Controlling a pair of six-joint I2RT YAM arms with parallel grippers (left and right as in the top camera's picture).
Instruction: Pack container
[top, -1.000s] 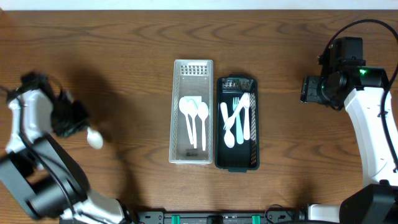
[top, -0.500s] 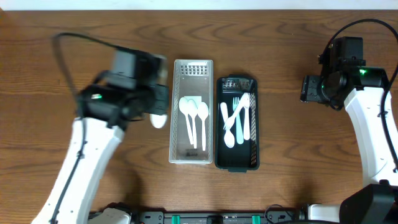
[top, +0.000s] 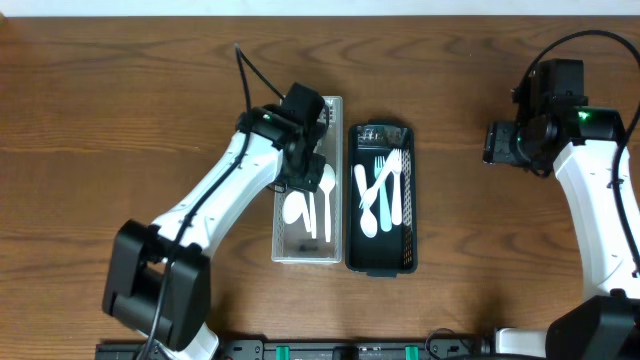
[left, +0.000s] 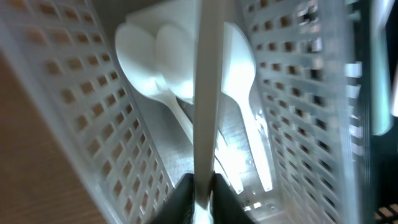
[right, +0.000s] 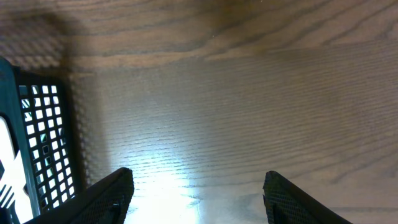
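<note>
- The left gripper (left: 202, 188) is clamped on the thin handle of a white spoon (left: 205, 93), its fingers pressed to either side of the handle at the bottom of the wrist view.
- The held spoon hangs inside the clear basket (top: 310, 108), between its two perforated long walls, with the bowl end pointing down toward the basket floor.
- Several loose spoons (left: 239, 59) lie flat on the floor of the clear basket. In the wrist view the held handle crosses in front of them and hides the seam between two of the bowls.
- Seen from overhead, the left arm reaches in from the lower left and covers the upper left part of the clear basket, so the fingertips are hidden in that view.
- A black cable (top: 245, 75) loops up from the left wrist over the wooden table (top: 120, 100).
- The black basket (top: 351, 210) stands just beside the clear one on its right, their long sides parallel. It holds white forks (top: 394, 185) and further spoons (top: 363, 190), partly overlapping.
- The right gripper (right: 198, 179) hovers over bare wood well to the right of both baskets, fingers spread wide and holding nothing. Only the black basket's mesh corner shows at the left edge of its camera.
</note>
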